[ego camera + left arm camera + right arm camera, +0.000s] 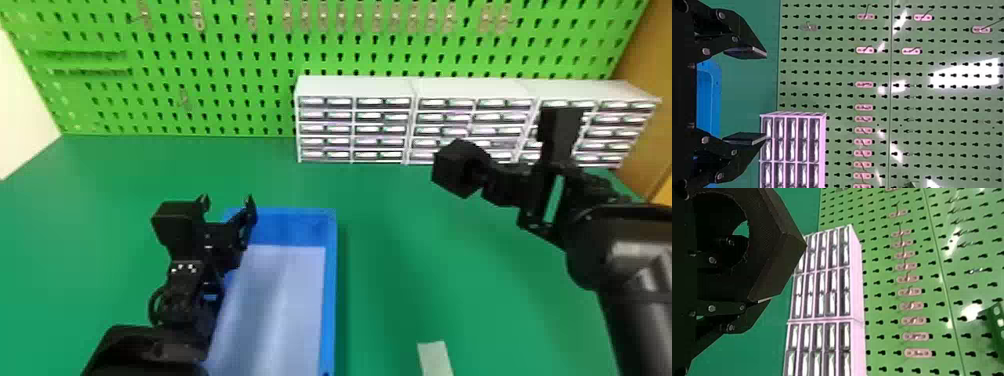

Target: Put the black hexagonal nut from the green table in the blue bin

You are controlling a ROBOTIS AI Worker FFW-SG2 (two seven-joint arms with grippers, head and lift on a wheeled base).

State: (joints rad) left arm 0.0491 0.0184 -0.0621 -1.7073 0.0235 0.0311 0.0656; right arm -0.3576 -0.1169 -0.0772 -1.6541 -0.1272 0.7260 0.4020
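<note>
Above the desk (395, 235), the right gripper (507, 189) holds the nut (457, 167) in its jaws; the left gripper's (227, 202) (near the blue bin (327, 280)) gape wide.

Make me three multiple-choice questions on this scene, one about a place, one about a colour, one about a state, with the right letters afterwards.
1. Where is the black hexagonal nut?
A. In the blue bin
B. At the right gripper
C. On top of the drawer cabinets

2. What colour is the pegboard?
A. Red
B. White
C. Green

3. How do the left gripper's fingers stand?
A. Apart, with nothing between them
B. Closed on the nut
C. Closed on each other

1: B, the head view shows it on that gripper's fingers.
2: C, green surrounds its dark holes.
3: A, the left wrist view shows a wide gap between the fingertips.
</note>
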